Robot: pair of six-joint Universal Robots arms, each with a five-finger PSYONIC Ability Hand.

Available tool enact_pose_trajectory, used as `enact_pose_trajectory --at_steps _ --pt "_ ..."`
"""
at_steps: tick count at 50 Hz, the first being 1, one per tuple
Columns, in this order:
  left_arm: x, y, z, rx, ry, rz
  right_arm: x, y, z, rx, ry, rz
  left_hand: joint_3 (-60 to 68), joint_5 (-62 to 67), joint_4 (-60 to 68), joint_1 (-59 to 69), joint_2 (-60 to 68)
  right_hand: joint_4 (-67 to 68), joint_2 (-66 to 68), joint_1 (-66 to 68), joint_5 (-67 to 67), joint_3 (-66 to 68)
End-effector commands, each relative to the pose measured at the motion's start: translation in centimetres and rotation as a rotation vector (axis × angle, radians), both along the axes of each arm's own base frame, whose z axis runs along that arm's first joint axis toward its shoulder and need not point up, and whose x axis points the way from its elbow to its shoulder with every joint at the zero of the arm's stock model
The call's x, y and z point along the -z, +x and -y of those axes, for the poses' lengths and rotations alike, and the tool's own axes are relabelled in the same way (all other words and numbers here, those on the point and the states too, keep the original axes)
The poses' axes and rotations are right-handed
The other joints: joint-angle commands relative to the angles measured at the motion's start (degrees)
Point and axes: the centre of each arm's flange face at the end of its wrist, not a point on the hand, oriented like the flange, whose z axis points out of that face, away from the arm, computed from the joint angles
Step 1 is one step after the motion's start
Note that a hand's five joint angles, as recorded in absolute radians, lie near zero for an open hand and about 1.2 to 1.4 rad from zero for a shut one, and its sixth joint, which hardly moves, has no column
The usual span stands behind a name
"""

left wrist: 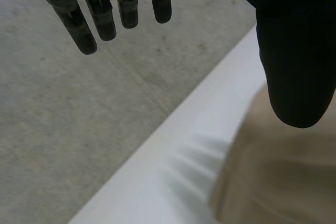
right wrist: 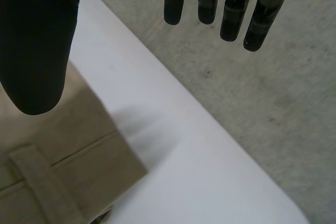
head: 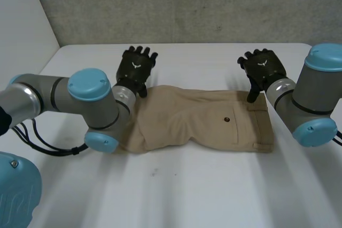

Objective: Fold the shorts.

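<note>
The tan shorts lie folded in a flat strip across the middle of the white table, waistband and a button at the right end. My left hand is raised just behind the strip's left end, fingers straight and spread, holding nothing; its thumb hangs over the cloth. My right hand is raised behind the waistband end, fingers straight and apart, empty, thumb above the waistband.
A grey concrete wall runs behind the table's far edge. Both forearms reach in from the sides, the left one low beside the shorts' left end. Bare tabletop lies in front of the shorts.
</note>
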Motion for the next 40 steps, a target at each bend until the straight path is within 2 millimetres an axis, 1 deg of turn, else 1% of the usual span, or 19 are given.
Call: enact_pose_trajectory --at_steps 1,2,6,10,13,16,20,24,25,27,28,30,31,32,34,35,36,37,40 --pt "1.5 0.4 -0.6 0.006 0.049 0.03 2.4 -0.7 1.8 0.021 0.038 0.016 -0.57 -1.07 -0.05 0.5 0.04 -3.57 -2.68 -1.84 -3.97 -2.34" --pt "1.4 0.5 -0.5 0.005 0.047 0.028 3.0 -0.7 2.2 0.024 0.042 0.015 -0.57 -1.07 -0.05 0.5 0.04 -3.57 -2.68 -1.84 -3.97 -2.34" --pt "1.8 0.6 -0.2 -0.002 0.046 0.036 4.2 -0.6 3.5 0.034 0.032 0.01 -0.4 -0.9 0.12 0.67 0.21 -3.57 -2.68 -1.84 -3.97 -2.34" --pt "1.8 1.1 0.5 -0.017 0.041 0.035 5.2 -0.4 4.7 0.04 -0.005 0.005 -0.23 -0.73 0.29 0.84 0.38 -3.57 -2.68 -1.84 -3.97 -2.34" --pt "2.4 1.4 1.3 -0.031 0.039 0.039 5.7 -0.3 5.3 0.047 -0.043 -0.018 -0.06 -0.57 0.46 1.01 0.54 -3.57 -2.68 -1.84 -3.97 -2.34" --pt "2.6 1.6 2.2 -0.048 0.023 0.033 5.5 -0.3 5.9 0.065 -0.118 -0.053 0.11 -0.4 0.63 1.18 0.71 -3.57 -2.68 -1.84 -3.97 -2.34" --pt "2.2 2.4 3.1 -0.071 0.016 0.031 4.2 -0.4 6.0 0.082 -0.183 -0.047 -0.06 -0.56 0.46 1.01 0.55 -3.57 -2.68 -1.84 -3.97 -2.34" --pt "1.8 2.1 2.7 -0.065 0.013 0.026 1.8 -0.3 4.7 0.072 -0.209 -0.021 -0.06 -0.56 0.46 1.01 0.55 -3.57 -2.68 -1.84 -3.97 -2.34" --pt "1.4 2.1 2.7 -0.063 0.008 0.022 0.4 -0.4 4.2 0.075 -0.217 -0.001 -0.06 -0.56 0.46 1.01 0.55 -3.57 -2.68 -1.84 -3.97 -2.34" --pt "-0.5 2.0 2.3 -0.059 -0.016 0.004 -0.9 -0.5 3.6 0.072 -0.222 0.019 -0.23 -0.73 0.29 0.84 0.38 -3.57 -2.68 -1.84 -3.97 -2.34" --pt "-1.3 2.1 2.1 -0.059 -0.025 -0.004 -2.1 -0.7 2.9 0.074 -0.224 0.037 -0.23 -0.73 0.29 0.84 0.38 -3.57 -2.68 -1.84 -3.97 -2.34" --pt "-2.8 2.4 1.4 -0.055 -0.034 -0.018 -3.1 -1.0 2.0 0.073 -0.217 0.043 -0.4 -0.9 0.12 0.67 0.21 -3.57 -2.68 -1.84 -3.97 -2.34" --pt "-3.2 2.5 1.2 -0.055 -0.036 -0.022 -3.6 -1.1 1.5 0.073 -0.21 0.041 -0.4 -0.9 0.12 0.67 0.21 -3.57 -2.68 -1.84 -3.97 -2.34" --pt "-3.6 2.6 0.9 -0.055 -0.036 -0.027 -4.3 -1.5 0.4 0.071 -0.186 0.035 -0.4 -0.9 0.12 0.67 0.21 -3.57 -2.68 -1.84 -3.97 -2.34" --pt "-5.1 3.0 0.0 -0.053 -0.037 -0.052 -4.8 -2.0 -0.7 0.076 -0.152 0.029 -0.57 -1.07 -0.05 0.5 0.04 -3.57 -2.68 -1.84 -3.97 -2.34" --pt "-5.5 3.2 -0.4 -0.051 -0.033 -0.062 -5.0 -2.2 -1.2 0.077 -0.135 0.025 -0.57 -1.07 -0.05 0.5 0.04 -3.57 -2.68 -1.84 -3.97 -2.34" --pt "-5.9 3.4 -0.7 -0.052 -0.028 -0.073 -5.2 -2.6 -2.5 0.08 -0.092 0.014 -0.57 -1.07 -0.05 0.5 0.04 -3.57 -2.68 -1.84 -3.97 -2.34" --pt "-6.3 3.5 -1.1 -0.051 -0.022 -0.085 -5.3 -2.7 -2.9 0.081 -0.075 0.014 -0.57 -1.07 -0.05 0.5 0.04 -3.57 -2.68 -1.84 -3.97 -2.34" --pt "-7.0 4.4 -2.8 -0.046 0.035 -0.137 -4.2 -3.2 -4.9 0.086 0.041 0.012 -0.57 -1.07 -0.05 0.5 0.04 -2.34 -1.45 -0.61 -2.75 -1.11"
